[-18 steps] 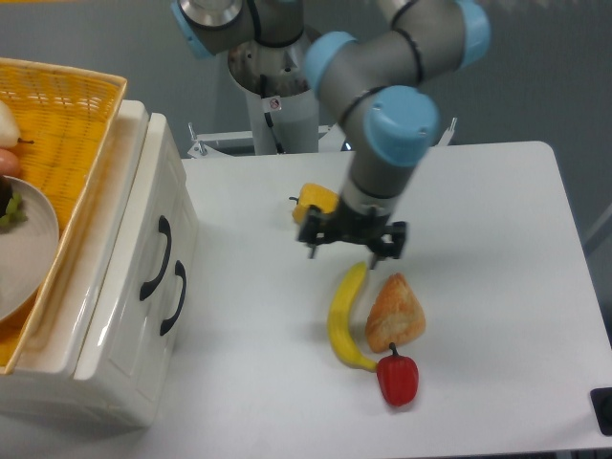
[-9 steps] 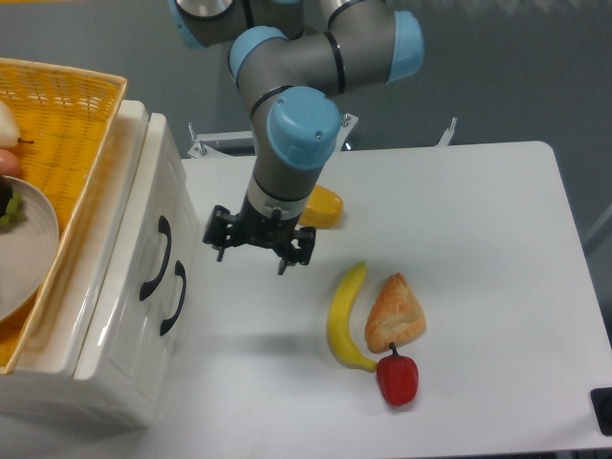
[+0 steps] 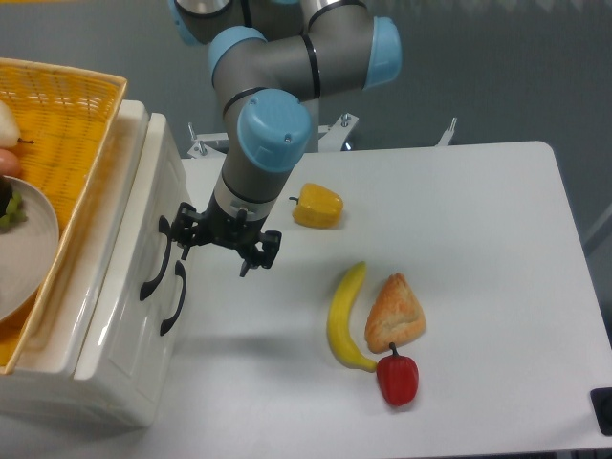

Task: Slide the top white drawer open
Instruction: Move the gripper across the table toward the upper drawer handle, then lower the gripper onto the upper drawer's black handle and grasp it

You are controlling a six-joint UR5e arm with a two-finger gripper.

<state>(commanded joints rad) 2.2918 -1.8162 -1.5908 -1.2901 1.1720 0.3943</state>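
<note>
Hand (image 3: 226, 241) of the grey arm with pale blue joints (image 3: 273, 129) well above the white counter (image 3: 478, 239), hard up beside the glossy white cabinet (image 3: 115, 316) at the left edge. Black fingers (image 3: 260, 251) spread apart, released, gripping nothing. Left-hand fingertips right by the upper curved black handle (image 3: 156, 256), though touching or just short impossible to tell from this angle.

Top white drawer (image 3: 143, 234) with its panelled front sat closed, flush with the cabinet face, upper of the two. Lower matching drawer (image 3: 142, 337) below it, also shut, own black handle (image 3: 173, 298) standing just beneath the first.

On top of the cabinet, yellow wicker basket (image 3: 67, 124) with a pale grey plate (image 3: 24, 253) inside, mostly cut off by the frame's left side.

Out on the counter, yellow bell pepper (image 3: 317, 206) lay just right of the arm's wrist, apart from the hand. Further toward the front, long yellow banana (image 3: 346, 316) curved beside a golden triangular pastry (image 3: 395, 313), the two close together. Small red bell pepper (image 3: 398, 379) sat at the banana's lower tip, just under the pastry. All four well clear of the cabinet
</note>
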